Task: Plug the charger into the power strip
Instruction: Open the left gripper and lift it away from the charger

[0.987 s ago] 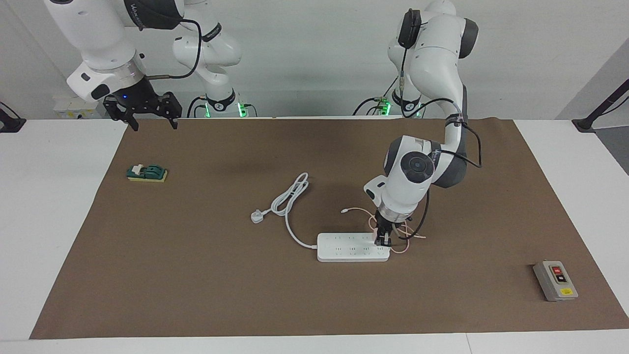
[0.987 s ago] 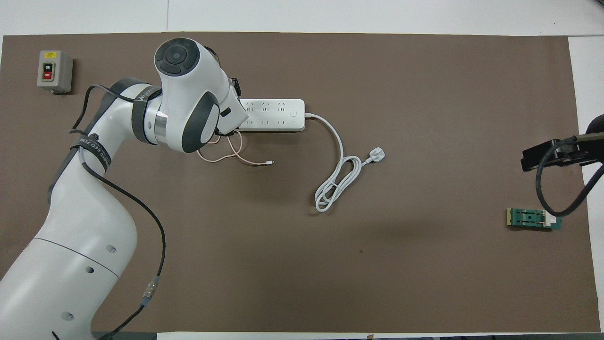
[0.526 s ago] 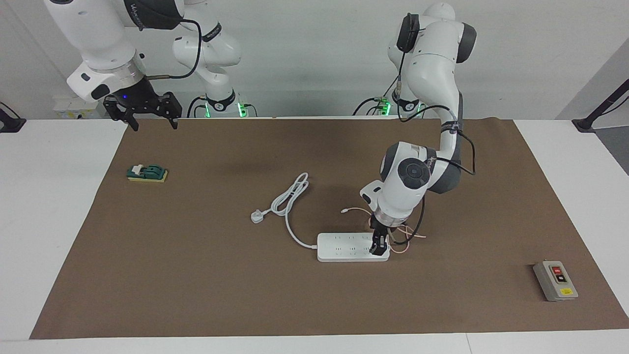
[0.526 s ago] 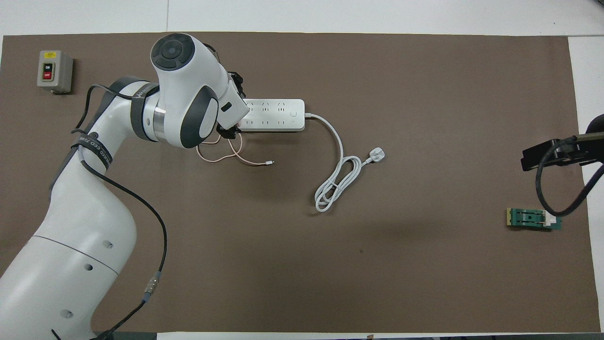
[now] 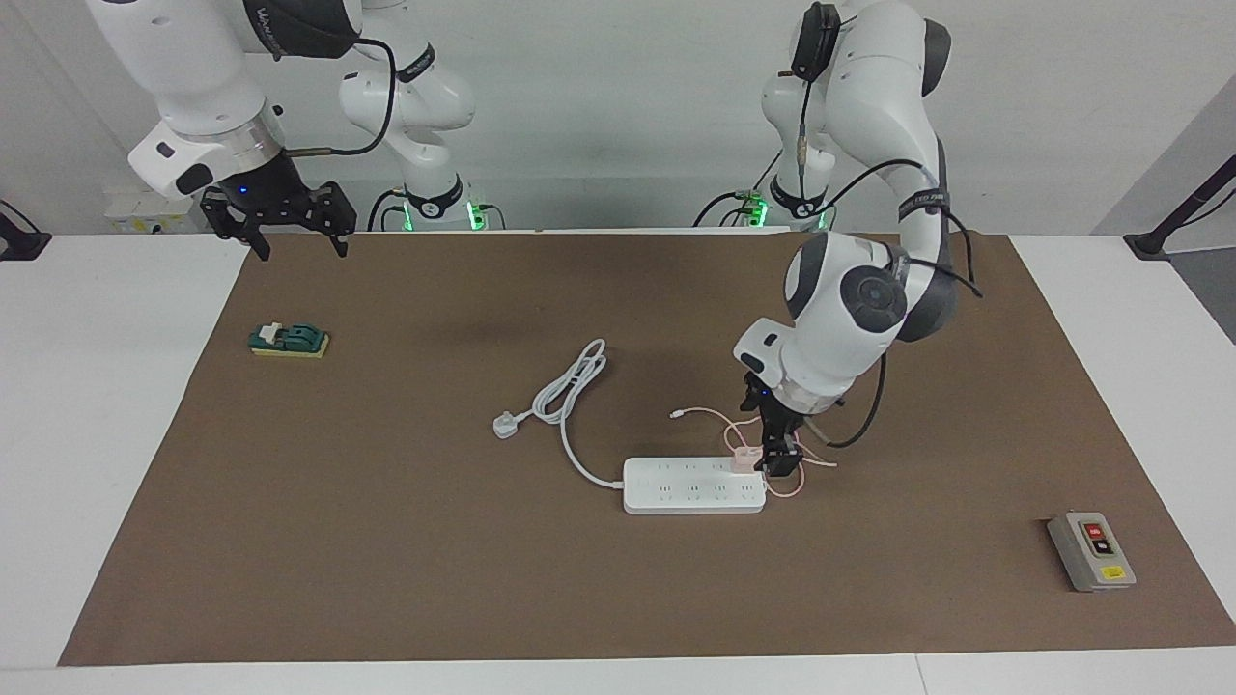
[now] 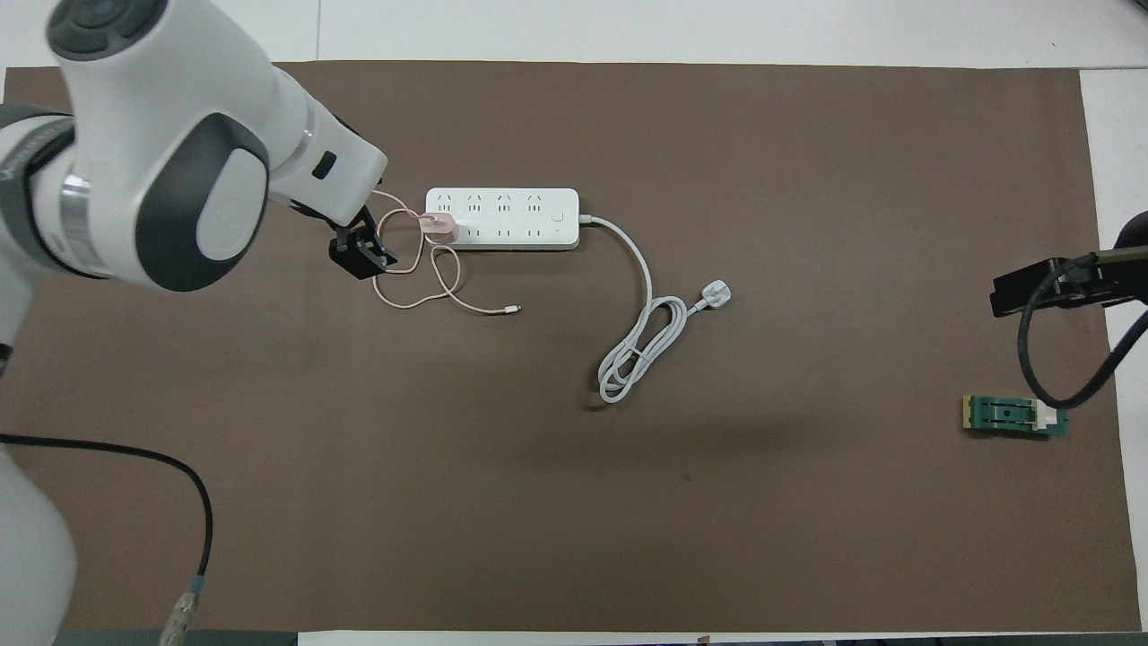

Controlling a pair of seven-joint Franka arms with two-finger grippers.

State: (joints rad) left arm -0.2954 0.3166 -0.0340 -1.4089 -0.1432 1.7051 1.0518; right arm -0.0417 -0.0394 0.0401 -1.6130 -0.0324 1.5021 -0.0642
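Observation:
The white power strip (image 5: 690, 487) lies flat on the brown mat and also shows in the overhead view (image 6: 511, 215). The pale-pink charger (image 5: 744, 458) stands in a socket of the row nearer the robots, at the strip's end toward the left arm; it also shows in the overhead view (image 6: 439, 226). Its thin pink cable (image 6: 430, 287) loops on the mat beside it. My left gripper (image 5: 780, 458) is off the charger and holds nothing. It hangs over the cable loops by that end of the strip (image 6: 361, 254). My right gripper (image 5: 294, 236) is open and empty, and waits over the mat's edge.
The strip's thick white cord ends in a white three-pin plug (image 5: 505, 425) lying loose on the mat (image 6: 716, 292). A grey box with red and black buttons (image 5: 1091, 552) sits toward the left arm's end. A green and yellow block (image 5: 290, 340) sits toward the right arm's end.
My left gripper has come off the strip, risen and swung toward the left arm's end. The charger, hidden before, now shows standing in the strip. The right arm has not moved.

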